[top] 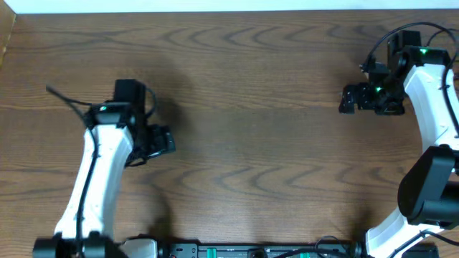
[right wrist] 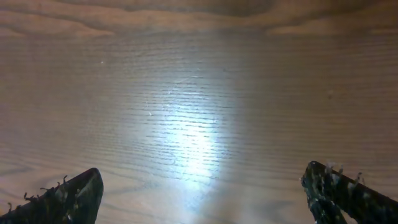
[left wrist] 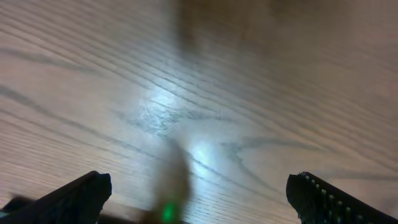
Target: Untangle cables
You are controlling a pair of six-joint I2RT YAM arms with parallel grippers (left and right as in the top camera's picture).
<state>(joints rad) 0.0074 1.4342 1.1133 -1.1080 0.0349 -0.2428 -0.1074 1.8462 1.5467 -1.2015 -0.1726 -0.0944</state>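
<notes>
Looks down on a brown wood-grain tabletop [top: 251, 143] with a white left arm [top: 97, 172] and a white right arm [top: 430, 107] reaching in from the near edge, one at each side, well apart. Finds the left pincer [left wrist: 199, 193] spread wide: shows its two dark fingertips [left wrist: 81, 196] at opposite lower corners of the left wrist view, with only blurred wood grain and a bright patch of glare between them, gripping nothing. From above, places that pincer left of the middle, pointing toward the centre of the tabletop. Finds the right pincer [right wrist: 202, 190] just as wide: puts its fingertips [right wrist: 339, 193], dark and flecked with pale scuffs, far apart at the bottom corners of the right wrist view, likewise with nothing but lit wood between, holding nothing. From above, sets this pincer toward the far right corner, pointing left toward the middle, with thick black wires [top: 401, 34] looping over the wrist behind it. Cannot tell where the cables lie: picks out neither the black cord nor the white one with certainty in any of the three views. Notes only a thin black strand [top: 64, 100] jutting out to the left of the left arm's wrist, over the wood, and cannot say whether it belongs to a cord or to the arm's own wiring.
</notes>
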